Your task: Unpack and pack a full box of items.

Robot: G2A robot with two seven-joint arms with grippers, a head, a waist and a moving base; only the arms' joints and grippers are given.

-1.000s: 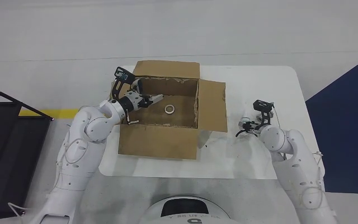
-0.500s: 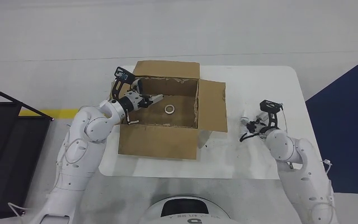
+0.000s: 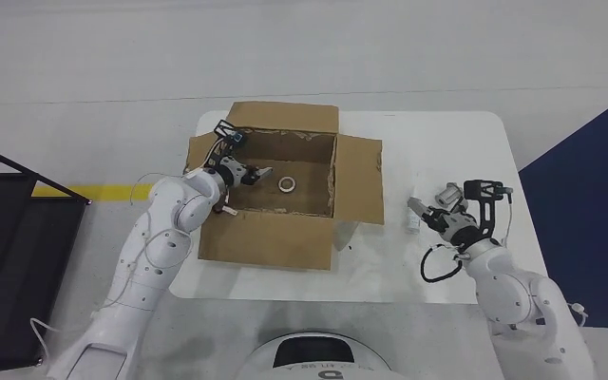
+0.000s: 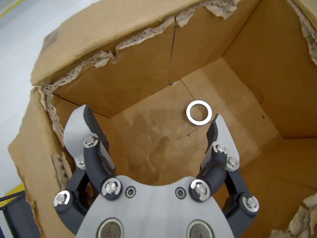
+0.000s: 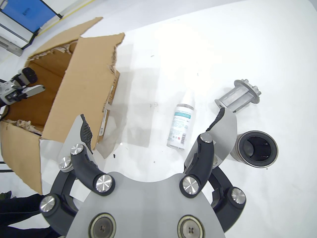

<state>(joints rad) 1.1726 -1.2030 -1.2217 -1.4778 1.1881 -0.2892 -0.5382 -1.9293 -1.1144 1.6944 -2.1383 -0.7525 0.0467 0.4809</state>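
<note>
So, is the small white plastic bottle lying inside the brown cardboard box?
No, the small white plastic bottle lies on its side on the white table, outside the brown cardboard box.

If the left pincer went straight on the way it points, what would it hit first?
The left pincer would likely meet the box floor beside the ring; depth unclear.

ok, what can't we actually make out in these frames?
- Box floor under the left gripper: left wrist view, hidden by its own fingers and mount.
- Ring: seen from above in the top and left wrist views, so its height is unclear.
- Bottle label: right wrist view, print too small.
- Metal sleeve: right wrist view, one side covered by a finger of the right gripper.
</note>
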